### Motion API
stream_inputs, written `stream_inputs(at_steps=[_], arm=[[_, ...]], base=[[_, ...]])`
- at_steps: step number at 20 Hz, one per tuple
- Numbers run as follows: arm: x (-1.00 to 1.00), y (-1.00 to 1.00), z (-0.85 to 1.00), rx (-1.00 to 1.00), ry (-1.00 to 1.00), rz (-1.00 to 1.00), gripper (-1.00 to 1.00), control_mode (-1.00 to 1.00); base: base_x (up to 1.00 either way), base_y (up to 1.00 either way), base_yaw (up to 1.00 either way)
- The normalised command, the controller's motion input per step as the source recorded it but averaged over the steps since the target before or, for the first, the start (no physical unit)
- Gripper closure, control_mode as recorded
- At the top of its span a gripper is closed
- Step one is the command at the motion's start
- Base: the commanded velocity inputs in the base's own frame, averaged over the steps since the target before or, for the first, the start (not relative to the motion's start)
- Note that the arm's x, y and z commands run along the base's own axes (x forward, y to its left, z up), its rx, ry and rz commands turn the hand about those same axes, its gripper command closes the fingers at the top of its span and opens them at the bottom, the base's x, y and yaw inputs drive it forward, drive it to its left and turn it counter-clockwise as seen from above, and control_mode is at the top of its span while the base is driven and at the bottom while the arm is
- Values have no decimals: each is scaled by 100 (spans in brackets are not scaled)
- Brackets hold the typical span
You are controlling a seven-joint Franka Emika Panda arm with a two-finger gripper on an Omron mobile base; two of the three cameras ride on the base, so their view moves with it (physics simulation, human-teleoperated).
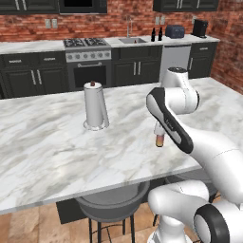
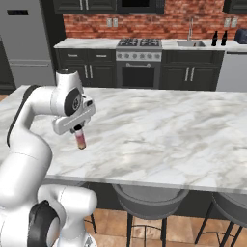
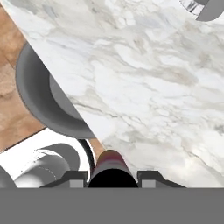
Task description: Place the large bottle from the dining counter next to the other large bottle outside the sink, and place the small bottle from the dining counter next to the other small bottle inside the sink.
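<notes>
My gripper hangs a little above the near part of the marble dining counter, shut on a small bottle with a pinkish-red body. The right base view shows the same small bottle pointing down from the gripper, clear of the counter. The hand view has the small bottle between the fingertips, over the counter's edge. Far back, two dark large bottles stand side by side on the back counter just right of the sink.
A paper towel holder stands upright on the dining counter, left of the gripper. Grey stools sit under the counter's near edge. Stove, a toaster and a dark coffee machine line the back wall.
</notes>
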Motion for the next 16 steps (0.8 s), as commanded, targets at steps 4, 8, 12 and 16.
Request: stream_inputs(at_steps=[4, 8, 12, 16], arm=[[-18, -33, 0, 0, -8, -7, 100, -100], [-14, -32, 0, 0, -9, -8, 100, -100], [-11, -27, 1, 0, -5, -9, 100, -100], [-2, -14, 6, 0, 0, -10, 100, -100]], base=[[0, 0, 0], [0, 0, 0], [0, 0, 0], [0, 0, 0]])
